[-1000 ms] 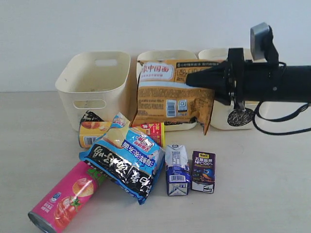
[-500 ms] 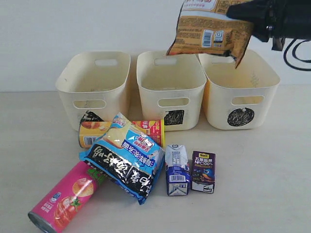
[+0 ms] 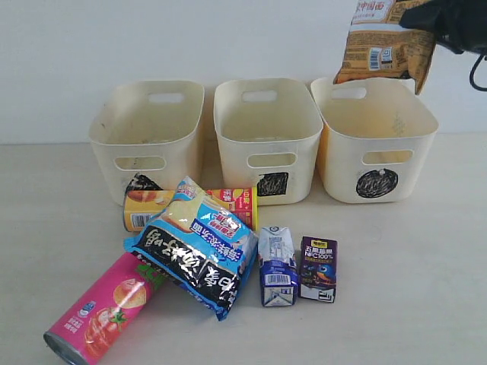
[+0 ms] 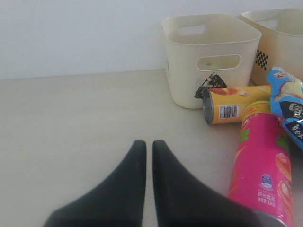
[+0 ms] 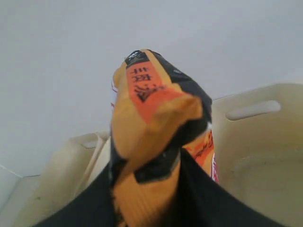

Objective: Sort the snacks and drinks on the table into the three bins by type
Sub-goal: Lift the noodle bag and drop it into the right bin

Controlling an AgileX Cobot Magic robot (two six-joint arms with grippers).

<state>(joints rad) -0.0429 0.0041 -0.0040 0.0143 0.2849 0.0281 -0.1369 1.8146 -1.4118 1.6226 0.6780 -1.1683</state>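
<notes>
Exterior view: the right pincer (image 3: pixel 417 17) is half cut off by the frame edge and clamped on the orange bag (image 3: pixel 378 46). The bag's top is cropped too, and it hangs from the pincer over the circle bin (image 3: pixel 342 163). That bin, the square bin (image 3: pixel 232 163) and the triangle bin (image 3: pixel 175 144) show bare insides.

Left wrist view: the left pincer (image 4: pixel 146 144) is closed on nothing over the worktop (image 4: pixel 71 123), with the pink tube (image 4: pixel 260 161) lying just beside it.

Right wrist view: the bag fills the pincer and hides much of the bin beyond.

Orange bag (image 3: pixel 380 46) top cut by frame edge; yellow tube (image 3: pixel 148 207) middle hidden behind blue bag (image 3: pixel 194 251).
</notes>
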